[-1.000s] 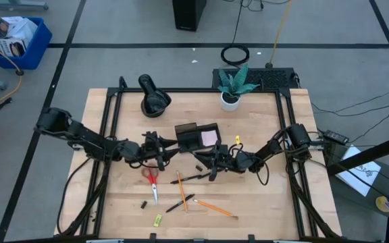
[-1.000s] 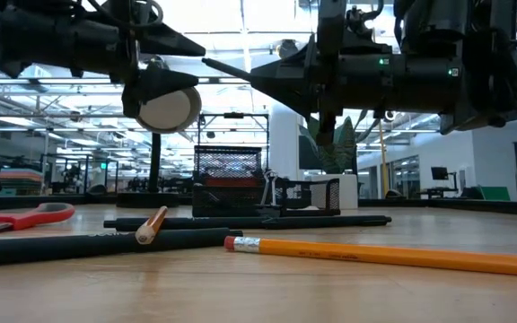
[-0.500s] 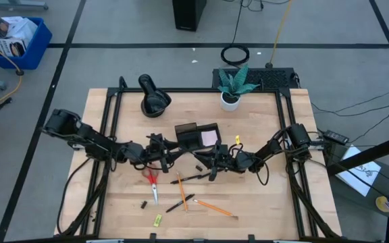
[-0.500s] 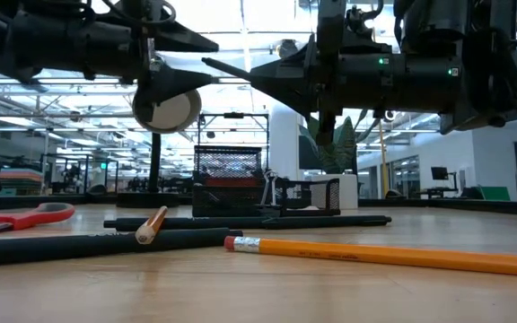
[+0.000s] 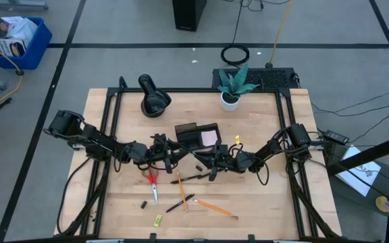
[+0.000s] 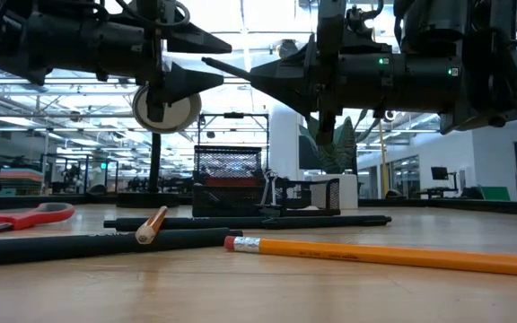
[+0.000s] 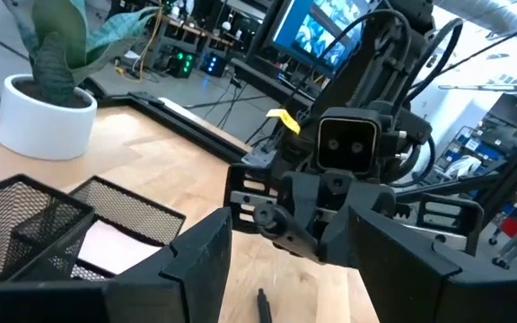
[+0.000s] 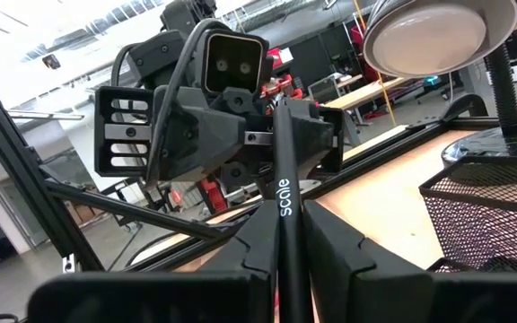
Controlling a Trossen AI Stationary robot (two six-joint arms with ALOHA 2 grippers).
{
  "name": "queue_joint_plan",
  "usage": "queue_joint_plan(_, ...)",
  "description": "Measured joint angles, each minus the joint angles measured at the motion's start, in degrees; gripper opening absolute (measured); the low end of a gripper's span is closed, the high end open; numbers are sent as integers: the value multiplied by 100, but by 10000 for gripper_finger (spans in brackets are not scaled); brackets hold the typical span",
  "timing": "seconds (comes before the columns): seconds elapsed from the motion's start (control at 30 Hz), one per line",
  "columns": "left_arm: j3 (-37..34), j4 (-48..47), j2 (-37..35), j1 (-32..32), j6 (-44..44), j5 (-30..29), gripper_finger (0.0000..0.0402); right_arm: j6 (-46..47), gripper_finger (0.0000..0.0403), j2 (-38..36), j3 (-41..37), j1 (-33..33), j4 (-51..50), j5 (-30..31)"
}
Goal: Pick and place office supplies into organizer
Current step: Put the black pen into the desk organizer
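— Pincer on the right [image 5: 204,159]: what is held, and how much of it can be made out?

— A black pen [image 8: 285,235] is clamped between its fingers; only the barrel is seen in the right wrist view, the lower end being cut off. In the high view the pen is lost against the dark arm.

— And the left pincer [image 5: 175,154]?

— It is spread open with the pen's free end between its fingers [image 7: 191,256], held above the table [image 5: 262,202] just left of the right one, tips facing. Part of the table beneath both is hidden from above.

— Where is the organizer placed?

— The organizer [image 5: 196,136] stands just beyond the two pincers, a pink sticky-note pad [image 5: 210,137] lying in its right compartment. Its inner dividers cannot be told apart in the low view.

— What room is left on the near side?

— Red-handled scissors [image 5: 152,182] lie left of centre; orange pencils [image 5: 215,208] and another black pen [image 5: 180,203] are scattered near the front, with a yellow-green piece [image 5: 158,219] close to the near edge. The right and far-left parts of the table are bare wood. A white plant pot [image 5: 230,100] sits at the far edge.
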Motion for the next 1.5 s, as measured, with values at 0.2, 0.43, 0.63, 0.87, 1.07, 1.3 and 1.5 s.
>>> queue_joint_plan(0.2, 0, -82, 0, 0, 1, 10, 208, 0, 35, 0, 2, -2, 0, 0)
queue_joint_plan(0.43, 0, -82, 0, 0, 16, 12, 126, 0, 34, 0, 2, -2, 0, -2)
queue_joint_plan(0.63, -4, -76, 0, 0, 86, 10, 81, 0, 34, 0, 2, -2, 0, -15)
queue_joint_plan(0.87, -4, -45, -2, -2, 93, 45, 53, -12, 33, 0, 2, -2, -2, -23)
queue_joint_plan(1.07, -4, -45, -3, -2, 162, 87, 48, -11, 33, 4, 2, 0, -4, -37)
queue_joint_plan(1.3, -4, -27, -4, -1, 263, 152, 47, -4, 40, 4, 2, 0, -11, -39)
queue_joint_plan(1.5, -4, -25, -4, -2, 312, 152, 46, 0, 48, 4, 2, 0, -22, -19)
